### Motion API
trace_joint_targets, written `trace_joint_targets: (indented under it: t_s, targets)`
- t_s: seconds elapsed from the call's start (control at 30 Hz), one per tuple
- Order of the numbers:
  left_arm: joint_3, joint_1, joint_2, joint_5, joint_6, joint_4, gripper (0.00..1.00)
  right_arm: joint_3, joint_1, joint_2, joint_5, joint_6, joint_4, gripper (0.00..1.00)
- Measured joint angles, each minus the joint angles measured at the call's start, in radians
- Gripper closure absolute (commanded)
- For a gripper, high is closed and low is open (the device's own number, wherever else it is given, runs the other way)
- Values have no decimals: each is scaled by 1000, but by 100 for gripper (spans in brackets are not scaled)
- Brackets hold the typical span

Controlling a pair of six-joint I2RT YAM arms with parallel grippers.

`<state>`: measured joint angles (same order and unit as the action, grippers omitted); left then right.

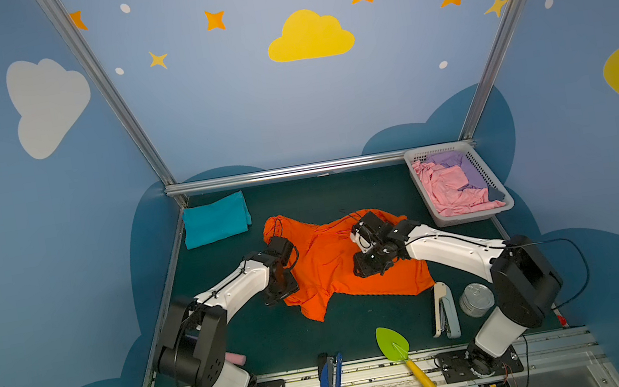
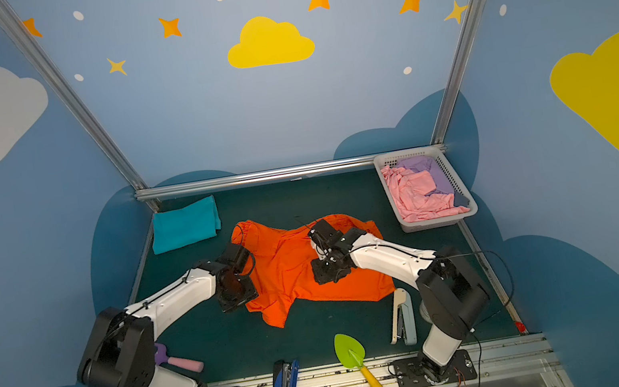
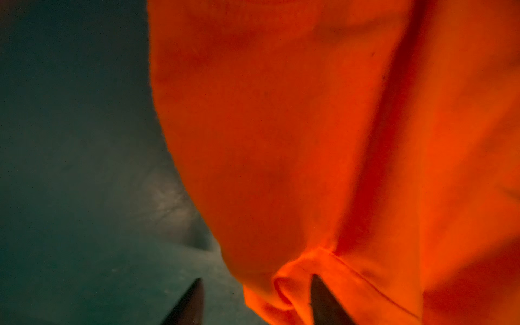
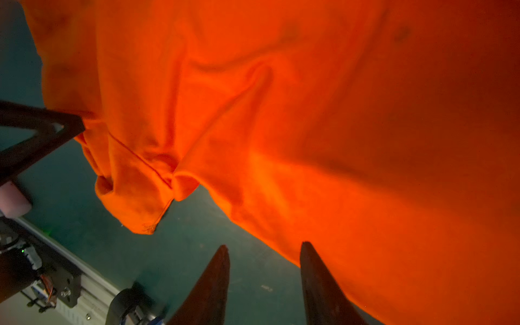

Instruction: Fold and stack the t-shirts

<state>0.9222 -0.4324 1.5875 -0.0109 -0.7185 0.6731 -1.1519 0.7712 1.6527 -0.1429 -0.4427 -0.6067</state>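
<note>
The orange t-shirt (image 1: 336, 266) (image 2: 291, 273) lies crumpled and partly spread in the middle of the green mat. The teal t-shirt (image 1: 215, 220) (image 2: 184, 225) lies folded at the back left corner. My left gripper (image 1: 278, 288) (image 3: 257, 278) points down at the orange shirt's left edge. It is open, with one fingertip over the mat and the other over a rolled sleeve hem (image 3: 289, 284). My right gripper (image 1: 369, 265) (image 4: 264, 245) hangs open over the shirt's near middle edge, with only mat between its fingers. The orange cloth (image 4: 281, 112) fills most of the right wrist view.
A white lattice basket (image 1: 471, 216) with pink and purple cloth stands at the back right. Along the front lie a pale stapler (image 1: 444, 310), a tin can (image 1: 476, 298), a green trowel (image 1: 394, 343), a blue stapler (image 1: 331, 384) and a pink-handled brush (image 2: 182, 360).
</note>
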Motion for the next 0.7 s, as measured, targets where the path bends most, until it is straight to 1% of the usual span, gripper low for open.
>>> trace_joint_targets:
  t_s: [0.03,0.07,0.13,0.3,0.37,0.47,0.57,0.7]
  targets:
    - [13,-1,31,2,0,0,82,-8,22,7,-10,1,-1,56]
    - [31,-2,60,5,5,3,87,-15,45,10,-21,2,0,55]
    - [75,-2,103,10,9,15,91,-24,84,11,-36,7,1,52]
    - [225,5,126,28,48,58,93,-64,223,31,-23,39,3,48]
    - [283,18,126,27,61,64,93,-94,272,62,-8,50,3,48]
    - [330,43,128,19,77,71,91,-152,337,136,13,63,-1,47]
    - [339,61,133,4,85,80,91,-193,364,208,23,61,16,47]
    - [338,70,136,-21,87,110,93,-202,356,262,24,28,60,45]
